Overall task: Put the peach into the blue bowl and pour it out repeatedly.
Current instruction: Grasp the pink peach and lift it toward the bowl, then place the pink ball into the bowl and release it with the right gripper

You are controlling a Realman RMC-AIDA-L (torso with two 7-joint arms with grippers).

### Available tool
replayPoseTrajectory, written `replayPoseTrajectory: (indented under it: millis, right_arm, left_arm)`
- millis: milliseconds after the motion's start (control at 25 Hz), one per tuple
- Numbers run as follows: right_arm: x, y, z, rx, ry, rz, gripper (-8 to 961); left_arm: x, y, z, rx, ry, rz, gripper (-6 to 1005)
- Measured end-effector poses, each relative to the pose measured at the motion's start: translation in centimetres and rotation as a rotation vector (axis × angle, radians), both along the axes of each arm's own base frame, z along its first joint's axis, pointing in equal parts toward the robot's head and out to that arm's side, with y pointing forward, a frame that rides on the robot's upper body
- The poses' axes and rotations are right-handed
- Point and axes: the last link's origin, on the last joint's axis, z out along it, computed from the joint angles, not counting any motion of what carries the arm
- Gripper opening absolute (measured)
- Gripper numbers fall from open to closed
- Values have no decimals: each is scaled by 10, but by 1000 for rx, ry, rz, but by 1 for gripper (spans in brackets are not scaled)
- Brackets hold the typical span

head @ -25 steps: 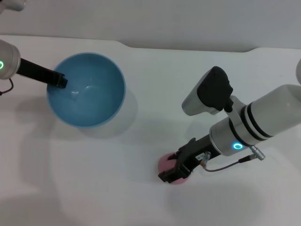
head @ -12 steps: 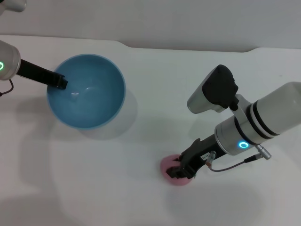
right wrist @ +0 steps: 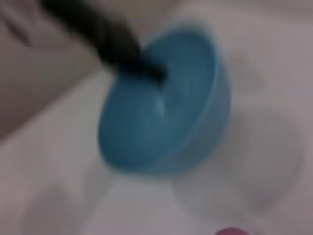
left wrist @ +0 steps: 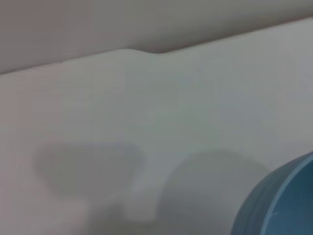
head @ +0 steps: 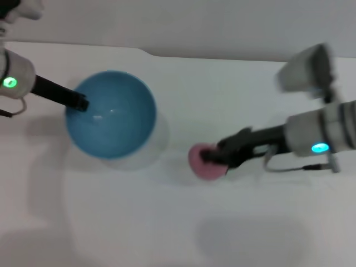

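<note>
The blue bowl (head: 111, 114) is held above the left of the white table, open side up. My left gripper (head: 79, 103) is shut on its left rim, one black finger inside. The bowl's outer wall shows in the left wrist view (left wrist: 279, 205). The pink peach (head: 204, 162) is right of the bowl, held in my shut right gripper (head: 214, 157) above the table, with a faint shadow below it. The right wrist view shows the bowl (right wrist: 161, 112), the left gripper's dark finger (right wrist: 112, 44) on its rim, and a sliver of the peach (right wrist: 232, 231).
The white table (head: 167, 222) has a back edge with a step (head: 147, 53) behind the bowl. A grey wall lies beyond it. Nothing stands on the table.
My right gripper closed on the peach and lifted it off the table, toward the bowl; the right arm swung flatter. The bowl shifted slightly right with the left gripper.
</note>
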Motion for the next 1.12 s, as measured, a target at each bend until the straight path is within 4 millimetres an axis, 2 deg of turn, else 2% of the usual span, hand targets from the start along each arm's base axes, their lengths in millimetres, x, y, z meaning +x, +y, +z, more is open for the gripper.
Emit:
replayPoseTrajectory:
  millis: [40, 240, 400, 440, 520, 560, 720, 960, 1120]
  right_arm:
    - [0, 0, 0, 0, 0, 0, 165]
    - [-2, -3, 51, 125, 274, 77, 116]
    - [-12, -9, 75, 163, 380, 211, 84]
    - [-15, -10, 76, 156, 384, 235, 76]
    - [-17, -12, 77, 135, 361, 270, 59]
    - [-17, -13, 76, 123, 335, 289, 50]
    - [-15, -15, 75, 88, 219, 342, 49]
    - [-8, -22, 70, 37, 180, 334, 47]
    - [-1, -23, 62, -4, 131, 262, 47]
  left_arm:
    - [3, 0, -7, -25, 0, -7, 0]
    - [23, -3, -48, -178, 20, -69, 0]
    - [47, -4, -79, -272, 37, -124, 1]
    - [57, -5, -88, -292, 25, -140, 1]
    - [63, -5, -94, -305, 17, -153, 1]
    - [81, -4, -107, -314, -13, -191, 1]
    - [99, -4, -121, -333, -18, -240, 1]
    - [108, -5, -128, -340, -9, -254, 0]
    - [109, -6, -128, -337, -32, -247, -1]
